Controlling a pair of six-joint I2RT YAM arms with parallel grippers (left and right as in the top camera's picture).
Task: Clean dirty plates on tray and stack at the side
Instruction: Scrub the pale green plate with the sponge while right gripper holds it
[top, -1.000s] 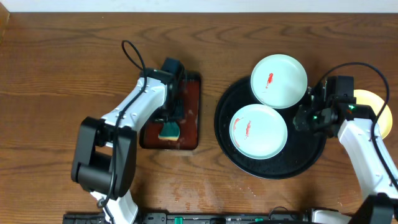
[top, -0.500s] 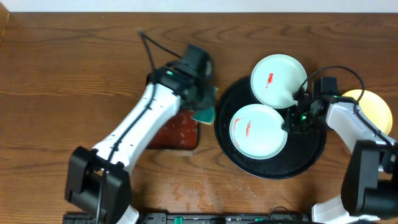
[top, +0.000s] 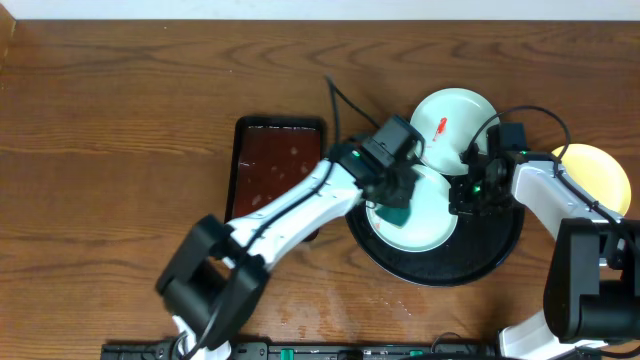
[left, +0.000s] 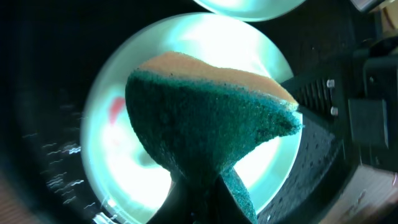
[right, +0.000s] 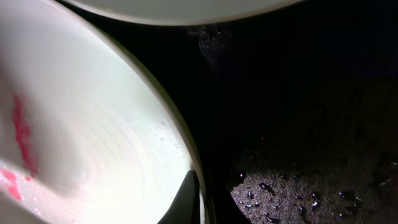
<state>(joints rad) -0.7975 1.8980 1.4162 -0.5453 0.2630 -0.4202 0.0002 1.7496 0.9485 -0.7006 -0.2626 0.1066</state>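
Observation:
On the black tray (top: 487, 250) lie two white plates. The front plate (top: 432, 228) carries a red smear (left: 115, 109), and the rear plate (top: 455, 118) has a red streak (top: 440, 127). My left gripper (top: 397, 200) is shut on a green sponge with an orange back (left: 211, 124), held just over the front plate (left: 124, 149). My right gripper (top: 463, 196) is shut on that plate's right rim (right: 180, 143), one dark finger (right: 186, 199) lying inside the rim. A pale yellow plate (top: 592, 175) sits on the table to the right of the tray.
A dark-brown rectangular tray (top: 272, 165) lies left of the black tray, partly under my left arm. The black tray's surface (right: 298, 186) near my right gripper is wet with droplets. Bare wooden table (top: 110, 130) extends to the left.
My left arm swung right from the brown tray, carrying the sponge over the front white plate. My right gripper shifted left onto that plate's rim and closed.

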